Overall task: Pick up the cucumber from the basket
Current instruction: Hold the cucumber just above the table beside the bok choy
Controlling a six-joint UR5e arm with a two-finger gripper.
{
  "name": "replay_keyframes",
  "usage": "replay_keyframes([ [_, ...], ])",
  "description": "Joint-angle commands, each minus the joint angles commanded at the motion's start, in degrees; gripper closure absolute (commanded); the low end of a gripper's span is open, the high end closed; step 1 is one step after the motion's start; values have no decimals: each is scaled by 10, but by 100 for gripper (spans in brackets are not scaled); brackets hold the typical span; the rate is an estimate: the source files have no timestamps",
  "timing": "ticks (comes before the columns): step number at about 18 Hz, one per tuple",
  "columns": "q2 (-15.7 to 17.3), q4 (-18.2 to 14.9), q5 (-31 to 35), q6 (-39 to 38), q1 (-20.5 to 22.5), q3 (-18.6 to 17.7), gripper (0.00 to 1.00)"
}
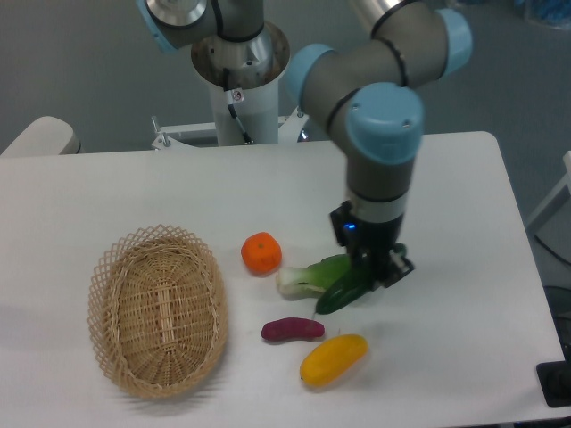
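The cucumber [337, 295] is a dark green glossy cylinder, tilted with its lower end towards the front left, high over the table to the right of the basket. My gripper [375, 270] points down and is shut on the cucumber's upper part. The cucumber's far end pokes out behind the fingers [399, 266]. The woven tan basket [107, 276] stands at the front left of the table and holds nothing. It is well apart from the gripper.
A bok choy [303, 277] lies below the cucumber's lower end. An orange [261, 253] sits left of it. A purple sweet potato [292, 331] and a yellow mango [333, 359] lie in front. The arm's base [239, 80] stands at the table's back.
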Motion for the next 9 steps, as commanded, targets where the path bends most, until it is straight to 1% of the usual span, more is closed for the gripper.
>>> replay_keyframes([
  [5, -1, 3, 0, 9, 1, -14, 68],
  [9, -5, 4, 0, 9, 0, -12, 68],
])
